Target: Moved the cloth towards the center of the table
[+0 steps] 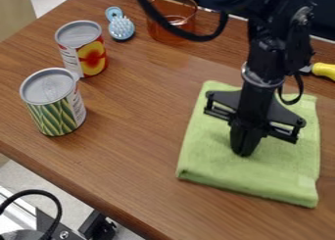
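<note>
Tin with a green-striped label [54, 103] stands upright at the left of the brown wooden table [124, 158], a metal can with a red-and-yellow label [83, 48] upright just behind it. Next come a small light-blue brush with pale bristles [121, 27] and a clear amber cup [171, 19], near the far edge. The thick, folded, lime-green cloth [262, 173] lies flat on the right half of the table; its long axis runs from far to near, its plump near edge slanting lower toward the right. Over its middle hangs the black two-finger gripper [244, 145], narrow, its fingers together and pointing down; I can't tell if they touch the fabric or pinch any. The black arm [272, 53] comes in from the top, wrist nearly upright. Rightmost, beyond the cloth, is a yellow handle [323, 71].
</note>
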Controlling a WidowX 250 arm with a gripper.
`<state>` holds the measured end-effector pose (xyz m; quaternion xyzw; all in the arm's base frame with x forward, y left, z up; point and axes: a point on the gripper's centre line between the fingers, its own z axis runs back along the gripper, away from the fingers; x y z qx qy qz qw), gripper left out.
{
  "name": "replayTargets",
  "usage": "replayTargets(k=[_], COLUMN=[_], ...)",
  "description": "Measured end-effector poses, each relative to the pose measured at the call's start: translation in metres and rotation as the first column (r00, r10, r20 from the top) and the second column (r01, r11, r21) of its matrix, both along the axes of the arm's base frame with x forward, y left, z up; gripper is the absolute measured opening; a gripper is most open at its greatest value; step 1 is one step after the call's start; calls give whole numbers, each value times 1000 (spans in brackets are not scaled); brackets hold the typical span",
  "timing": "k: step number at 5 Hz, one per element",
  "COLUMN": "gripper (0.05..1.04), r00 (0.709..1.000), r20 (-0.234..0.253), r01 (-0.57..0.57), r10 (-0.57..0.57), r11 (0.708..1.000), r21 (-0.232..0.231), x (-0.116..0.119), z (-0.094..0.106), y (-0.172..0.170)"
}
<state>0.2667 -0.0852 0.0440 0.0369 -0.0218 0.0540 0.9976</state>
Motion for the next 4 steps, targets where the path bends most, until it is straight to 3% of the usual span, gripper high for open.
replayTargets(k=[1, 2, 4], gripper=[53, 53, 53], r00=[995, 982, 969], r20=[63, 56, 2], r01=[73, 175, 245], r10=[-76, -180, -248], r11=[996, 981, 961], r21=[48, 88, 126], x=[14, 25, 39], z=[1, 1, 0], y=[12, 25, 51])
